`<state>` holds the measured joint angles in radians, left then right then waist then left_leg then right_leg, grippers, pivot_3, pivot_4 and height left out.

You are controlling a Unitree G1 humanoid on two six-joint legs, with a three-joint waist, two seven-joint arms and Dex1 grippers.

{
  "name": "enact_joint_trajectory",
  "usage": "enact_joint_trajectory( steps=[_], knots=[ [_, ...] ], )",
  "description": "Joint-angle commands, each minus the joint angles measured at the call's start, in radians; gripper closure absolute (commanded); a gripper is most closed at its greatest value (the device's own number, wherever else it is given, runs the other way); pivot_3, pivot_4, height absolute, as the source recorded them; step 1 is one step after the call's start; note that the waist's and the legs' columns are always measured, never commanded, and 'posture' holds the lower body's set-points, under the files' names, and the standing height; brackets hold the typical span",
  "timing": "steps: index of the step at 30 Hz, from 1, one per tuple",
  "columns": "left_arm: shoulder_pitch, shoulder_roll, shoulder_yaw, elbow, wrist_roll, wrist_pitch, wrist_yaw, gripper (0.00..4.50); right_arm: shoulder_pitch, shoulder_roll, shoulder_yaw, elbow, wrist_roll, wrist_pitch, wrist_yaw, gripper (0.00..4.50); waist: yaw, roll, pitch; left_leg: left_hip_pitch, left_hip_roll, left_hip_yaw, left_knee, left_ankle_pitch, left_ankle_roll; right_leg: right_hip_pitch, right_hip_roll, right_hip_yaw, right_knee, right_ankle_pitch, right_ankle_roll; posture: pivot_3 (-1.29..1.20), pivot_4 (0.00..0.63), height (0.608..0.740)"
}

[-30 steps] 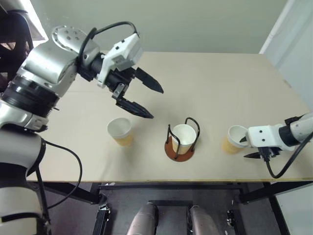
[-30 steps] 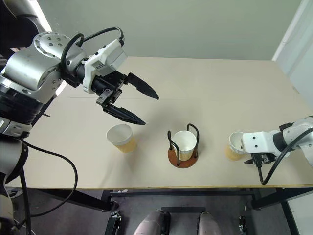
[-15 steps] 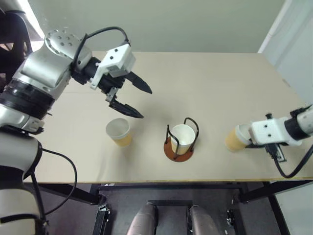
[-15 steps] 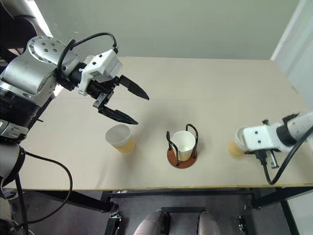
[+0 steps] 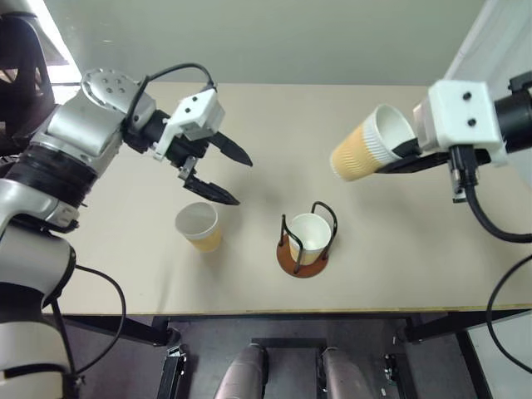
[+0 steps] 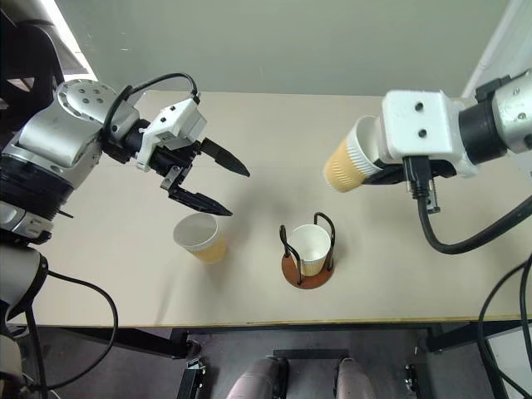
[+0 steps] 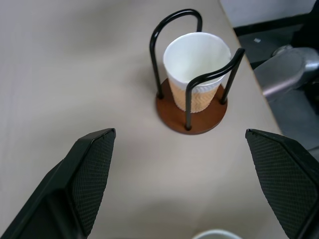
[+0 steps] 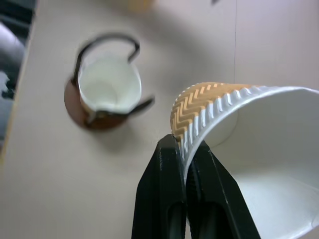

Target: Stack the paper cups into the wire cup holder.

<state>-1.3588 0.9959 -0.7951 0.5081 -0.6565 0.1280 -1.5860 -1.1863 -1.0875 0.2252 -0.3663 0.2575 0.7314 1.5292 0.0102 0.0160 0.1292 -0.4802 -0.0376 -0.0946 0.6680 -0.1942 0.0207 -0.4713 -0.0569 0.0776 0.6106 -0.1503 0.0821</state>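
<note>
A: Right gripper [image 8: 185, 149] pinches one wall of a paper cup [image 5: 370, 143], tilted, aloft at 1 o'clock of the wire cup holder [image 5: 305, 243], which already holds one cup [image 5: 309, 234].

B: Risk: the thin pinch may let it swing and catch a wire loop. Left gripper [image 5: 223, 173] hangs spread over the third cup [image 5: 199, 226].
</note>
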Motion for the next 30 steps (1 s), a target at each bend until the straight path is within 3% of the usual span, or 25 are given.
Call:
enact_joint_trajectory(
  steps=[1, 13, 30],
  knots=[
    [-0.009, 0.005, 0.016, -0.015, -0.023, 0.002, -0.028, 0.00, -0.050, 0.020, 0.010, -0.039, 0.045, 0.057, 0.008, 4.43, 0.000, 0.000, 0.000, 0.000, 0.000, 0.000, 0.000, 0.000, 0.000, -0.001, 0.000, 0.000, 0.001, -0.001, -0.001, 0.00, 0.150, 0.740],
    [-0.015, -0.017, -0.003, -0.022, -0.027, -0.007, -0.028, 0.00, 0.037, 0.066, 0.076, -0.132, 0.048, 0.076, -0.054, 4.43, -0.001, 0.000, 0.000, -0.001, 0.000, 0.000, 0.002, 0.002, -0.001, -0.002, 0.000, -0.002, 0.005, -0.001, -0.002, 0.00, 0.150, 0.740],
    [0.001, 0.000, 0.013, -0.066, -0.030, -0.002, -0.028, 0.00, 0.103, 0.119, 0.188, -0.112, -0.060, -0.064, -0.080, 4.43, -0.003, -0.001, 0.000, 0.004, 0.000, 0.000, 0.001, 0.006, -0.001, -0.001, 0.000, -0.001, 0.014, -0.001, -0.005, 0.00, 0.150, 0.740]
  ],
)
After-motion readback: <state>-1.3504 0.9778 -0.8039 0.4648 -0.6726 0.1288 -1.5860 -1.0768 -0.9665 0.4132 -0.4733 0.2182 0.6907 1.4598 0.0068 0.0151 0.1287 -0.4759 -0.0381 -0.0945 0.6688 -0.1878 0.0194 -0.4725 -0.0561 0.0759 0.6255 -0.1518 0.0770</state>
